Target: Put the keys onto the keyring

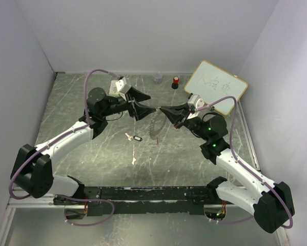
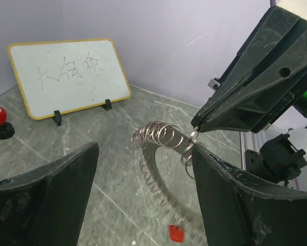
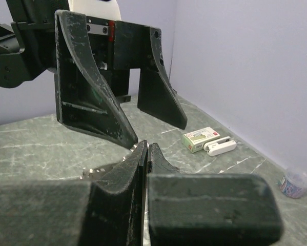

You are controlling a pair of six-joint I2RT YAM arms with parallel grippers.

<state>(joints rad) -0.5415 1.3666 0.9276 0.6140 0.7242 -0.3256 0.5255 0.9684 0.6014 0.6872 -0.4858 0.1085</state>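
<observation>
The keyring (image 2: pixel 154 163) is a coiled metal ring hanging upright over the table, also in the top view (image 1: pixel 154 128). My right gripper (image 1: pixel 161 109) is shut on its top edge, jaws pressed together (image 3: pixel 147 146). A small red piece (image 2: pixel 177 233), blurred, hangs at the ring's lower part (image 1: pixel 157 142). My left gripper (image 1: pixel 151 103) faces the right one, open (image 2: pixel 143 148), with the ring's upper coils between its fingers and its right finger (image 2: pixel 230 195) next to the ring. A key with a black head (image 1: pixel 136 137) lies on the table to the ring's left.
A small whiteboard (image 1: pixel 216 86) stands at the back right, with a red-topped black cylinder (image 1: pixel 176 81) and a clear cup (image 1: pixel 158 77) near it. A small box and a white item (image 3: pixel 209 141) lie at the back. A pale small item (image 1: pixel 134 160) lies nearer the arm bases.
</observation>
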